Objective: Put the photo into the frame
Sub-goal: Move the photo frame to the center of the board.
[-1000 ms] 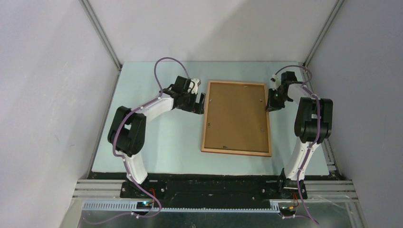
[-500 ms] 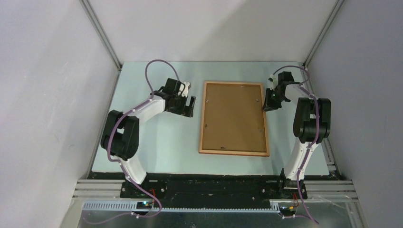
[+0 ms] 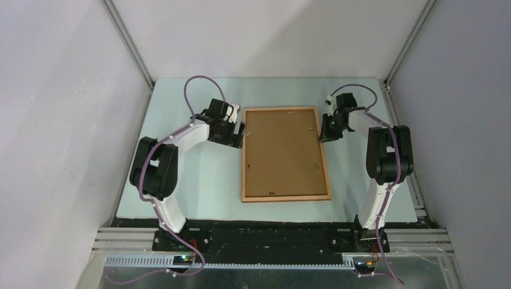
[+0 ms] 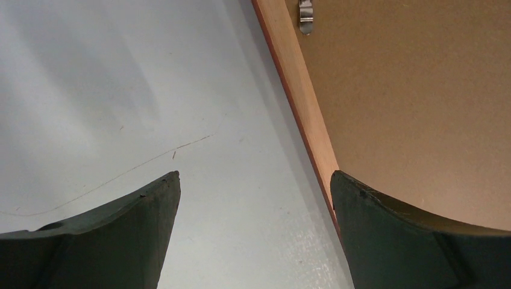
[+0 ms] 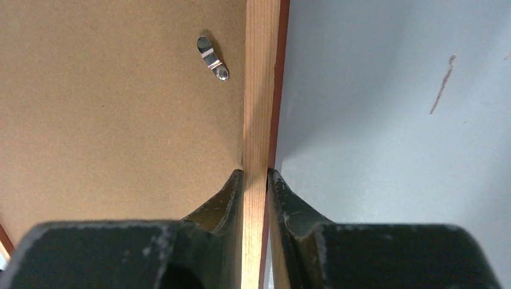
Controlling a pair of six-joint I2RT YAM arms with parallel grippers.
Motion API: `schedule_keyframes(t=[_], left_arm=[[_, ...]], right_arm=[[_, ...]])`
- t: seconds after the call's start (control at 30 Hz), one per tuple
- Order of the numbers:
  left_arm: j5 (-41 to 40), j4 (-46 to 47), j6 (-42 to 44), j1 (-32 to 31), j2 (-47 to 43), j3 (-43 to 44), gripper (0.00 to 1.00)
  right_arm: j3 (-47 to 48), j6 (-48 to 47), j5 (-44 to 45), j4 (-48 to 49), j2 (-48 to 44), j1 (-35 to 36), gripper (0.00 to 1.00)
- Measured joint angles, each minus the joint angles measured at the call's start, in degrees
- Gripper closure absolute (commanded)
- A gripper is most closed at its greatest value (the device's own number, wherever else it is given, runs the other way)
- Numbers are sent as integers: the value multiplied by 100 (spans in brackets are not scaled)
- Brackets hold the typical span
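The frame lies face down mid-table, its brown backing board filling it. The photo is hidden. My right gripper is shut on the frame's right moulding near the far corner, one finger on each side of the wood. A metal clip sits on the board beside it. My left gripper is open at the frame's left moulding; its right finger is over the moulding and board, its left finger over the table.
The pale green table top is walled by grey panels left, right and behind. Both arm bases stand at the near edge. A second metal clip shows on the board in the left wrist view.
The frame has slid to the left, carried by my right gripper. My left gripper first drew back left, then the frame's left edge came up to it.
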Motion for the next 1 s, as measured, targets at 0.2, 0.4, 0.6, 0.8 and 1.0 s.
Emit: schedule_keyframes(t=[0.2, 0.4, 0.6, 0.8, 1.0], left_arm=[[70, -9, -160, 0, 470, 70, 2], [343, 9, -372, 7, 621, 81, 6], [487, 57, -459, 7, 640, 83, 21], [662, 44, -474, 7, 682, 90, 41], [841, 31, -474, 7, 721, 90, 50]], right_arm=[[-223, 212, -98, 234, -111, 28, 100], [-481, 468, -232, 511, -223, 26, 100], [-686, 693, -385, 726, -310, 28, 100], [-828, 796, -404, 804, -404, 61, 100], [-894, 798, -404, 802, -457, 85, 100]])
